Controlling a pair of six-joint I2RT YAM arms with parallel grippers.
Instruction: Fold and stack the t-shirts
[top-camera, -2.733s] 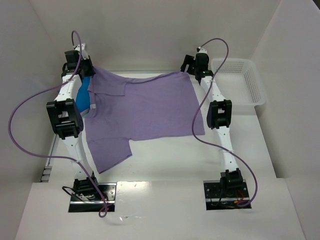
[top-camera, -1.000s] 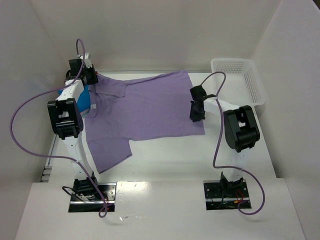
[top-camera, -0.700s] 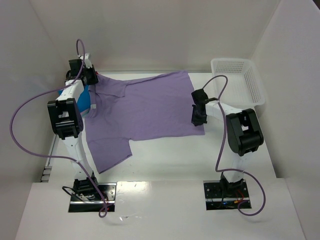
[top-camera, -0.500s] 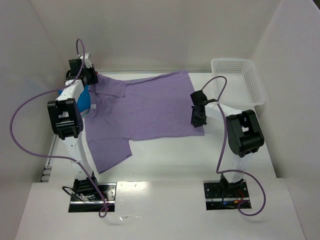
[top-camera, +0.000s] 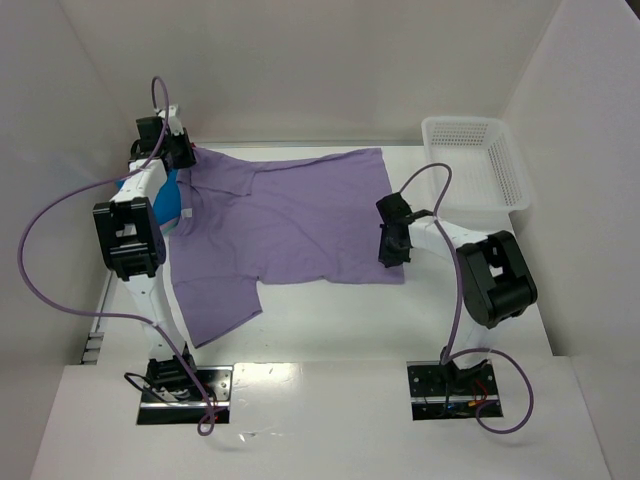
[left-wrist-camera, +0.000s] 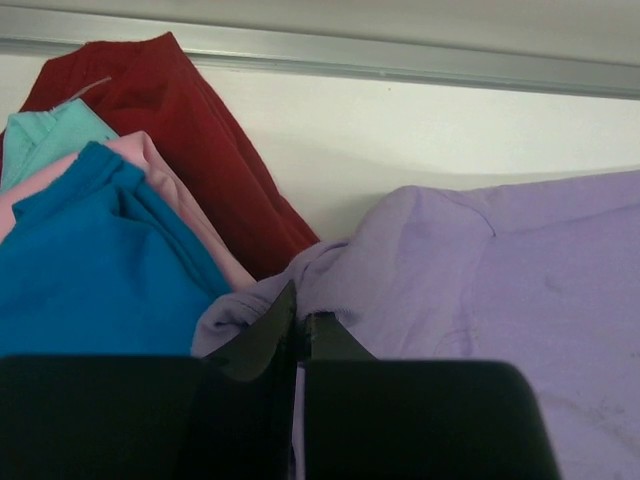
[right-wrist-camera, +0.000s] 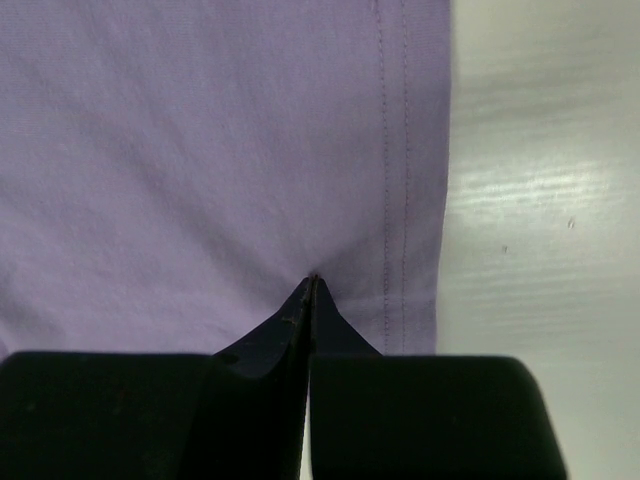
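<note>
The purple shirt (top-camera: 290, 220) is spread flat across the middle of the counter (top-camera: 330, 320), collar to the left and hem to the right, with one short sleeve laid toward the near edge. Its far left shoulder is drawn up to the left fingers (left-wrist-camera: 283, 335), which are pressed together on a bunched fold of the cloth. How much cloth is caught cannot be told, since the black finger bodies fill the bottom of the left wrist view.

The right fingers (right-wrist-camera: 303, 305) are closed to a thin line on the purple cloth just inside the stitched hem, and small creases run out from their tips. The pinch itself is covered by the fingers.

Just beside the left fingers, folded shirts are piled at the far left of the counter: a blue shirt (left-wrist-camera: 90, 270) on top, a pink shirt (left-wrist-camera: 175, 195) under it, and a red shirt (left-wrist-camera: 190, 120) behind. A strip of teal cloth (left-wrist-camera: 50, 130) is seen between them, but what it is cannot be made out. The pile is cut off by the left edge of that view, and from above only a patch of blue is seen behind the left arm (top-camera: 130, 235).

A white mesh basket (top-camera: 515, 185) is set at the far right of the counter.
</note>
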